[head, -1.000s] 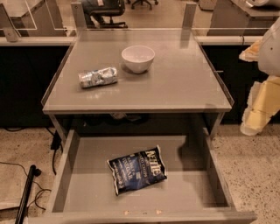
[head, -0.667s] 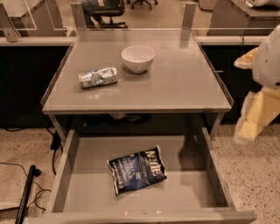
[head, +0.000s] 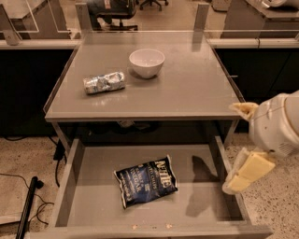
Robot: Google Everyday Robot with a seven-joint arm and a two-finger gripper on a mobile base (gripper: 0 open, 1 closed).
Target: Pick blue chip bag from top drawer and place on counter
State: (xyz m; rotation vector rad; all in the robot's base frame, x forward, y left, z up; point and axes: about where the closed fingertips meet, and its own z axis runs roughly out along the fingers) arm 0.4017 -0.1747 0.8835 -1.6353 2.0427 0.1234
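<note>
The blue chip bag (head: pixel 145 180) lies flat on the bottom of the open top drawer (head: pixel 205 161), a little left of its middle, its white lettering facing up. The counter (head: pixel 187 88) is the grey tabletop above the drawer. My gripper (head: pixel 245 170) hangs at the right edge of the view, over the drawer's right wall, to the right of the bag and apart from it. It holds nothing that I can see. Its shadow falls on the drawer bottom to the right of the bag.
A white bowl (head: pixel 146 62) and a silvery wrinkled packet (head: pixel 104 82) sit on the counter. A black rod and cables (head: pixel 28 205) lie on the speckled floor at the left. Dark cabinets and an office chair (head: pixel 112 11) stand behind the table.
My arm has come down and to the left, from beside the counter's right edge to the drawer's right wall. The bag, bowl and packet have not moved.
</note>
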